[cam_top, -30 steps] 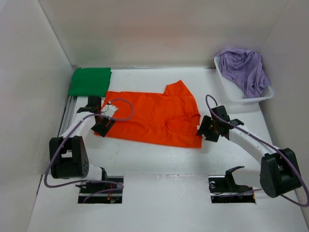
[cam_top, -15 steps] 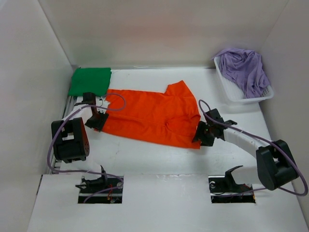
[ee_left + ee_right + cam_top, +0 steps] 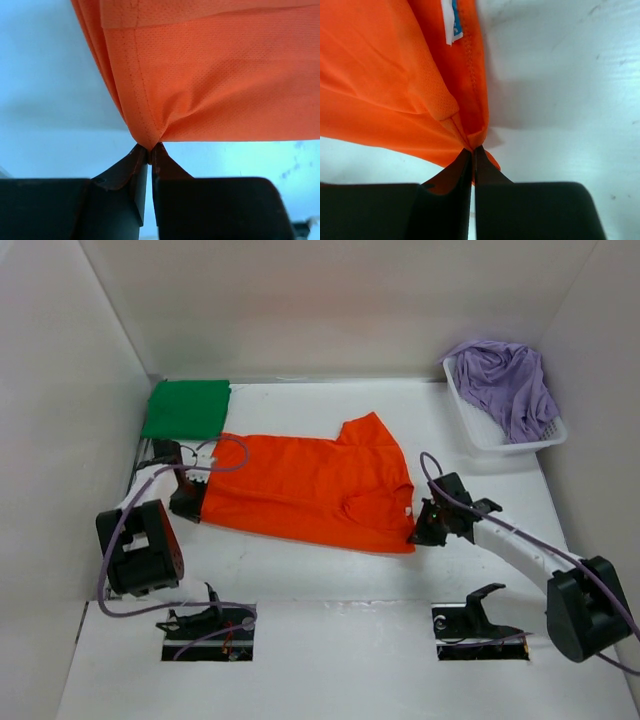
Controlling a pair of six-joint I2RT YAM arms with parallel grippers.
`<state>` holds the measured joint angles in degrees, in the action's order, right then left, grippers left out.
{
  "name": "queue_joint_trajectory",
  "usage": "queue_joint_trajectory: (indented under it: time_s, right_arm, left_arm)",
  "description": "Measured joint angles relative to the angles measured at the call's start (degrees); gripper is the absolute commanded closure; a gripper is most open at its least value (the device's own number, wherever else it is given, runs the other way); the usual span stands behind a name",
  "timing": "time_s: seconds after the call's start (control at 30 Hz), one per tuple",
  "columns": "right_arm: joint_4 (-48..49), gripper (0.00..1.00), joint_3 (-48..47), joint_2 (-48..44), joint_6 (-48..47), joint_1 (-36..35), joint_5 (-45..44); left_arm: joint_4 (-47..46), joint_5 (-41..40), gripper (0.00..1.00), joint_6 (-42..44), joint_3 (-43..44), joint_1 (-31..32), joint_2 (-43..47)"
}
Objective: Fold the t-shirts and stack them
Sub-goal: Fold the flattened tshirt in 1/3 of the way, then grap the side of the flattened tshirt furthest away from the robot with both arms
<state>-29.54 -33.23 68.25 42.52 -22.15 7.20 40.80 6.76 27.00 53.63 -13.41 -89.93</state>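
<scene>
From above, the orange shirt (image 3: 310, 490) is lying spread across the table (image 3: 330, 580). The green shirt (image 3: 186, 408) is sitting folded at the back left, and the lavender shirt (image 3: 505, 380) is heaped in the basket (image 3: 468, 430). The left gripper (image 3: 192, 502) and right gripper (image 3: 418, 532) are meeting the orange shirt's near corners.

At the left wrist, the fingertips (image 3: 140, 157) are clenching a hem corner (only a small bite).

At the right wrist, the right gripper is clamping what seems to be a collar-side seam near the label (image 3: 449, 20).

Pulling apart too hard risks either pinch slipping free and the cloth bunching.
</scene>
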Motion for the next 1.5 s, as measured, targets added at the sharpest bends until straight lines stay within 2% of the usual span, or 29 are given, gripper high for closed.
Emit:
queue_joint_trajectory:
  time_s: [0.27, 0.53, 0.77, 0.87, 0.97, 1.1, 1.3, 1.5]
  right_arm:
    - [-7.91, 0.92, -0.04, -3.87, 1.75, -2.01, 0.46]
    - [-16.06, 0.87, -0.04, -12.02, 4.68, -4.20, 0.20]
    - [-22.86, 0.63, -1.81, -13.68, 4.66, -4.13, -1.64]
    - [-25.44, 0.54, -7.45, -11.89, 2.82, -3.93, -2.08]
    - [-26.75, 0.50, -17.44, -6.40, -0.44, -2.89, -2.32]
    - [-24.96, 0.44, -33.29, 6.12, -6.21, -1.25, -3.13]
    - [-19.91, 0.37, -59.58, 33.53, -14.01, 0.81, -4.68]
    - [-18.16, 0.35, -85.88, 59.69, -18.23, 1.97, -5.53]
  left_arm:
    - [10.23, -1.31, 0.94, 2.23, -3.45, 0.17, 13.33]
    - [17.49, -5.46, 0.87, 4.79, -9.97, -1.14, 16.50]
    - [21.29, -7.02, 0.54, 6.78, -10.08, -2.93, 18.03]
    - [23.85, -7.37, 0.45, 7.69, -5.27, -5.99, 17.75]
    - [23.69, -6.54, 0.43, 7.58, 5.81, -9.42, 15.45]
    - [16.24, -3.87, 0.42, 4.55, 16.04, -10.82, 11.69]
    - [5.95, 0.17, 0.42, -3.80, 18.88, -6.32, 1.60]
    - [0.55, 4.13, 0.43, -11.19, 22.10, -3.21, -10.67]
